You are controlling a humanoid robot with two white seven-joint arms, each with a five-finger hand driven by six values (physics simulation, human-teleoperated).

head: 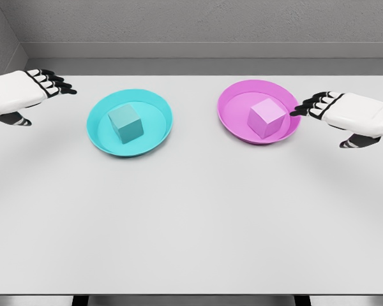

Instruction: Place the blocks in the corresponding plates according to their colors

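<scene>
The near stretch of the grey surface (191, 242) carries nothing, so by the look of it the sorting is done and what remains is to draw both hands clear without nudging a rim — best done by lifting up and outward rather than sweeping across the plates. Further back, the right hand (345, 118) hovers with fingers extended and relaxed, holding nothing, its dark fingertips (300, 109) just beside the right rim of the pink plate (233, 121); whether they touch it I cannot tell. The pink block (267, 118) sits inside that plate, and the cyan block (126, 123) sits in the cyan plate (99, 134). The left hand (25, 92) is equally loose and empty — well apart from the cyan plate.
</scene>
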